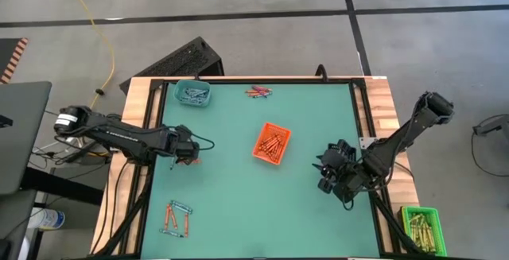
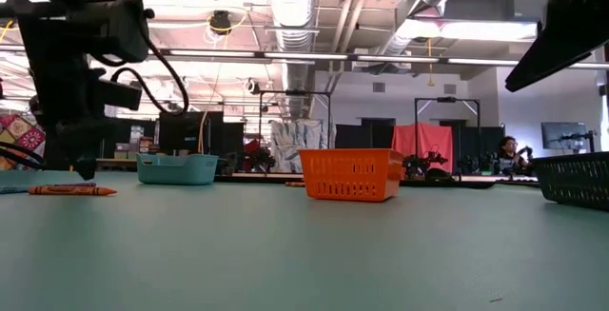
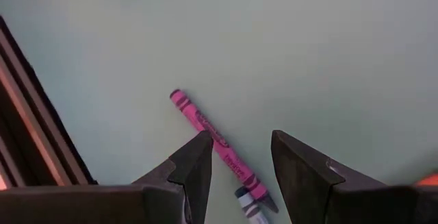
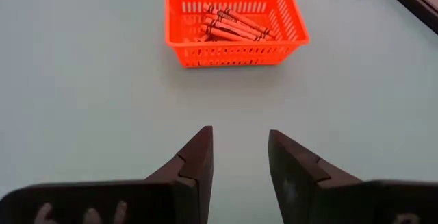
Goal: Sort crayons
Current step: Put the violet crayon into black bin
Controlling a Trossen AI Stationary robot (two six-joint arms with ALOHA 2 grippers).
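Note:
A pink crayon (image 3: 209, 133) lies flat on the green mat (image 1: 238, 204) near its left edge, with a blue-grey crayon (image 3: 250, 209) at its lower end. My left gripper (image 3: 239, 145) (image 1: 188, 153) hovers open over them, pointing steeply down, one finger on each side of the pink crayon's lower half. I cannot tell whether a finger touches it. My right gripper (image 4: 239, 138) (image 1: 328, 172) is open and holds nothing, above the mat's right part, facing the orange basket (image 4: 233, 22) of orange crayons. More loose crayons (image 1: 176, 219) lie at the near left and a pink-purple bunch (image 1: 258, 92) at the far edge.
A teal basket (image 1: 193, 94) with blue-grey crayons stands at the far left corner. A green basket (image 1: 421, 227) of yellow-olive sticks sits off the mat at the near right. A black frame (image 3: 27, 128) borders the mat close beside my left gripper. An orange crayon (image 2: 71, 190) lies nearby.

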